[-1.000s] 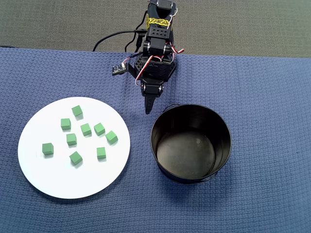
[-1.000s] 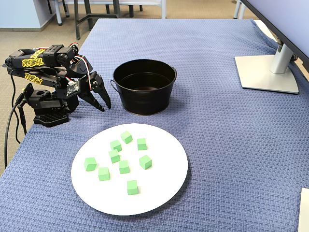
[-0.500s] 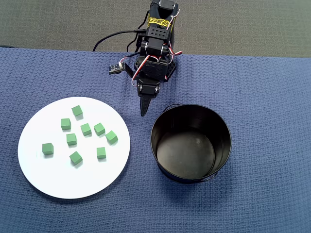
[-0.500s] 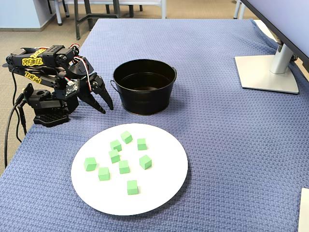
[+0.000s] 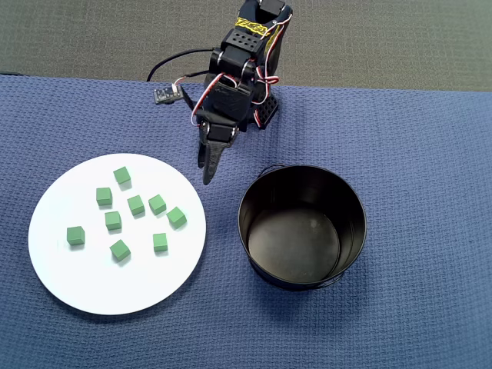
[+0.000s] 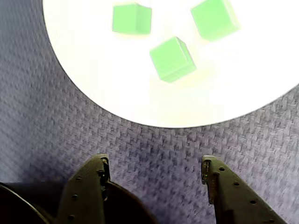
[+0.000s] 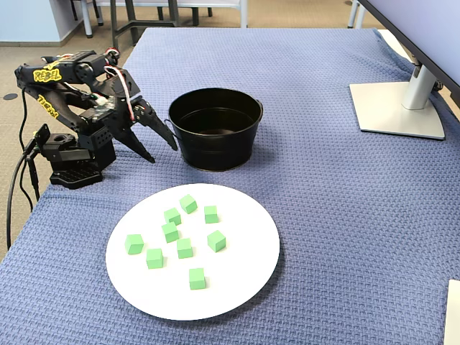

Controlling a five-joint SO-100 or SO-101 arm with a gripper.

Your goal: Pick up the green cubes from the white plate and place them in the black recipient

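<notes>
Several small green cubes (image 5: 136,204) lie scattered on the white plate (image 5: 84,284), left of centre in the overhead view. The black recipient (image 5: 254,181) stands to the plate's right and shows a bare bottom. My gripper (image 5: 207,174) hangs open and holds nothing, above the cloth between the plate's far right rim and the tin. In the fixed view the gripper (image 7: 162,152) is beside the black recipient (image 7: 215,147), behind the plate (image 7: 237,277) and cubes (image 7: 185,248). The wrist view shows the open gripper (image 6: 154,162) over blue cloth, with three cubes (image 6: 172,59) on the plate (image 6: 140,98) ahead.
A blue woven cloth (image 7: 345,215) covers the table. The arm's base (image 7: 72,162) sits at the table's edge with a black cable (image 7: 14,208) hanging beside it. A monitor stand (image 7: 399,108) is on the far right in the fixed view.
The arm has swung from beside the tin toward the plate, leftward in the overhead view, and the gripper has risen a little. The jaws stay open. Cubes and tin have not moved.
</notes>
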